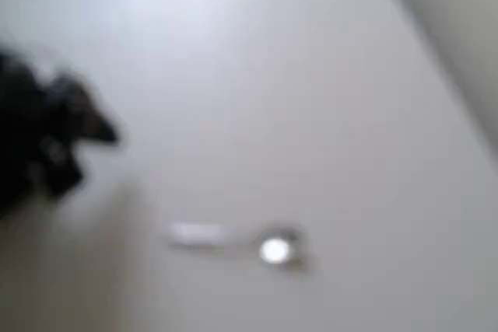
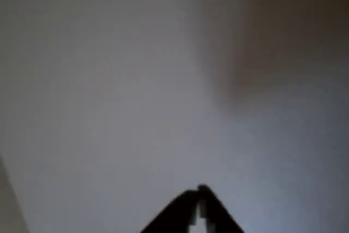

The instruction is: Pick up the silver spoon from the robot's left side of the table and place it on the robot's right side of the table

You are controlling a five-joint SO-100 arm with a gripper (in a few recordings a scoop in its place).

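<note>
- On the counter point(image 1: 327, 106), overhead view: one spoon point(image 1: 241, 242), silver, lying flat low in the picture and a little right of centre. Bowl at the right end with a bright glare spot, handle running left. Nothing touches it.
- Tool point(image 1: 109, 134), overhead view: black, at the left edge, tips pointing right. It stands well apart from the spoon, up and to the left of the handle end.
- Tool state: in the wrist view the two black fingertips point(image 2: 188, 211) meet at a point with only a thin pale line between them, so I read the tool as clenched and empty. Bare counter lies ahead of it there.
- Containers: none that I can make out; no tray, bowl or box, and nothing held in anything. The spoon's own bowl looks empty, though the glare hides detail.
- Step in hand, as I judge it: the approach; the pickup is not yet made.
- Risk 1: both views are badly blurred. I may misjudge where the thin handle sits and come down beside it.
- Risk 2: the tool must release its fingers before descent. Coming down clenched would push the spoon across the counter rather than take it.
- Risk 3: a flat, slim handle on a smooth surface gives little to bite. The fingers may slide off, or pinch one end so the spoon tips or swings.
- Risk 4: a shadow lies on the counter left of the handle, blurring its end for me.
</note>
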